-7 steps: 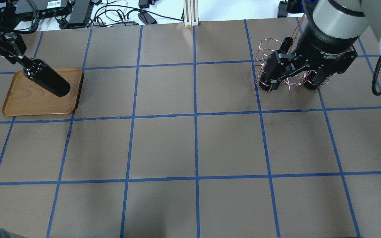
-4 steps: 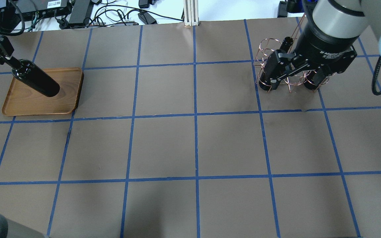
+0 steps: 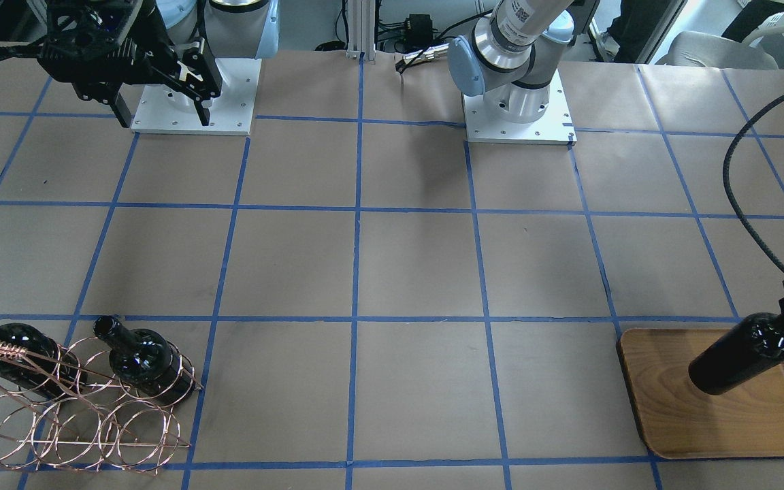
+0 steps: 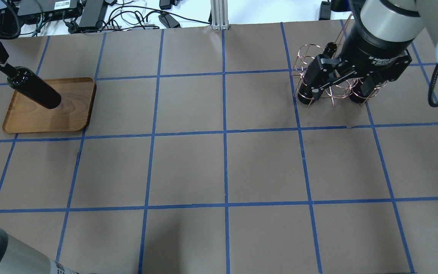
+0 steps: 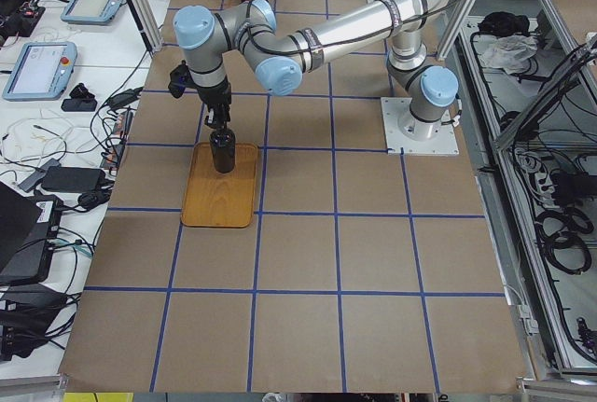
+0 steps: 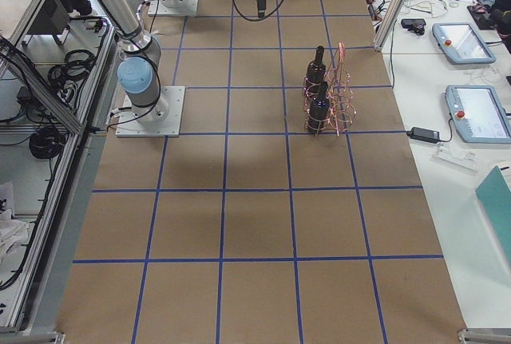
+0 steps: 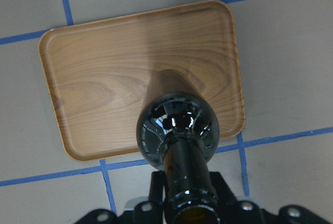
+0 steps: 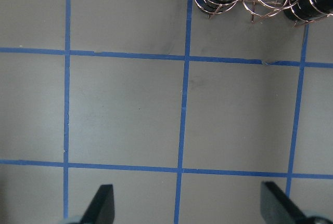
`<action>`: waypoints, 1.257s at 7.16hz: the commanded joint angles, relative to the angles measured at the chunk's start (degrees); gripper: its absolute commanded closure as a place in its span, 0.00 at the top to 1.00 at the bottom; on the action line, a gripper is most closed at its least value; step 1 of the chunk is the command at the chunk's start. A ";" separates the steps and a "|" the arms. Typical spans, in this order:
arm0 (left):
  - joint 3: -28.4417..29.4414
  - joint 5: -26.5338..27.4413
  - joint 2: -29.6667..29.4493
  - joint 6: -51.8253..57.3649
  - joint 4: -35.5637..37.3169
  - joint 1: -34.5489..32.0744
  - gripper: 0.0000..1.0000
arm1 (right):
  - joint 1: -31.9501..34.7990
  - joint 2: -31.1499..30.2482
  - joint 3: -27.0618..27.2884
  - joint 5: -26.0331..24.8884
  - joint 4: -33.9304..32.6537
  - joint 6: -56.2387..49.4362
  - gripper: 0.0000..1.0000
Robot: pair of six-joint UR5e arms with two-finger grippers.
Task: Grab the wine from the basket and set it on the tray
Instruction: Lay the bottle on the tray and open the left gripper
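Since a sec ago my left gripper (image 4: 0, 67) has carried the wine (image 4: 34, 91) toward the upper left of the overhead pic. It also shows smaller there, so I read that as lowering onto the tray (image 4: 72, 118). Placing is prob nearly done, release not yet. The gripper is clamped on the neck, bottle upright, base over the wood. My right gripper (image 8: 187, 206) has barely shifted: jaws spread wide w/ nothing between, hanging by the basket (image 4: 305, 57) at upper right. Left wrist cam looks straight down the bottle. The shoulder sits near the tray's lower edge in that pic, w/ a shadow on the wood just above it, but the base is hidden, so contact can't be judged from there. Left side cam puts the base at or v. near the wood; can't say touching. Front cam shows what my right arm partly covers in overhead: two more bottles (image 3: 143, 361) in the basket's upper rings, lower left of that pic.
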 commanded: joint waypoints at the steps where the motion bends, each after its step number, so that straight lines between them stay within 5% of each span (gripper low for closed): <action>1: 0.38 1.57 -1.07 0.37 1.25 0.15 0.00 | 0.00 0.00 0.02 -0.03 -1.20 0.07 1.00; 6: 0.47 1.06 -3.71 0.37 3.10 0.94 0.00 | 0.00 0.00 0.02 -0.03 -1.11 0.07 1.00; 7: 0.47 1.06 -4.15 0.54 3.10 0.94 0.10 | 0.00 0.00 0.02 -0.03 -1.03 0.07 1.00; 8: 0.47 1.24 -4.07 2.28 3.19 0.94 0.65 | 0.00 0.00 0.02 -0.03 -1.03 0.16 1.00; 9: 0.47 1.15 -3.89 2.39 2.93 0.94 0.75 | 0.00 0.00 0.02 0.06 -1.03 0.16 1.00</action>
